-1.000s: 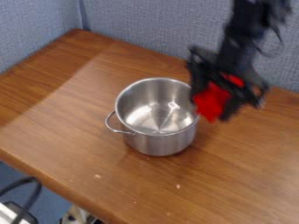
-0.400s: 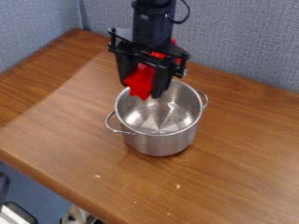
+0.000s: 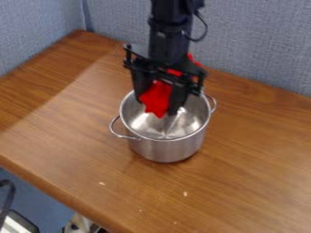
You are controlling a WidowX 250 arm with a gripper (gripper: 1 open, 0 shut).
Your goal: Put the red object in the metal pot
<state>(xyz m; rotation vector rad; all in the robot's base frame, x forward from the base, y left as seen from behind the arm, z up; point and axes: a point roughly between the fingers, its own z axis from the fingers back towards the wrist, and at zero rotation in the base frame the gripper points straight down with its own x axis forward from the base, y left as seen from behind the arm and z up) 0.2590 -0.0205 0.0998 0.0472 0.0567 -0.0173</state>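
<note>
The metal pot stands on the wooden table, shiny, with a small handle at its left side. My gripper hangs straight down over the pot's far half, its black fingers shut on the red object. The red object hangs upright between the fingers, and its lower end dips past the rim into the pot's mouth. Whether it touches the pot's bottom cannot be told.
The wooden table runs from the near left to the far right, with its front edge slanting across the lower left. A blue-grey wall stands behind. Cables lie on the floor at the lower left.
My gripper with the red object has moved left from beside the pot's right rim to over its mouth, and has sunk lower into it.
</note>
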